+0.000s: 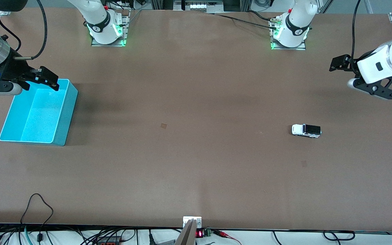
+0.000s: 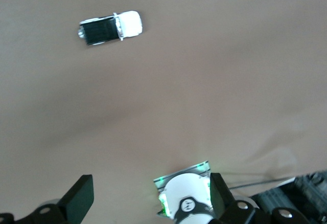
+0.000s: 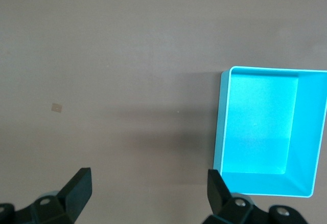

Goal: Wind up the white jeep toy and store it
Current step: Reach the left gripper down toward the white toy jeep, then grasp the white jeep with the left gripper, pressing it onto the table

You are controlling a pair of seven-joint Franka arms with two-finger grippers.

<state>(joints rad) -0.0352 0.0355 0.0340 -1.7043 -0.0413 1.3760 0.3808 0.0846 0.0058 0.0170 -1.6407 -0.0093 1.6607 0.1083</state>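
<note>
We see the white jeep toy (image 1: 306, 130) untouched on the table toward the left arm's end, left gripper (image 1: 368, 77) up nearby and right gripper (image 1: 22, 83) over the turquoise bin (image 1: 66, 112), both wide open and empty, likely staged for pickup.

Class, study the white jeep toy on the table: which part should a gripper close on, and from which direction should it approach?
Grip the white jeep toy across its two long flat sides, at mid-body over the black roof, coming straight down from above. It stands on its wheels on open table, lengthwise along the table. The open left gripper is probably the better placed; the right gripper waits over the turquoise bin.
</note>
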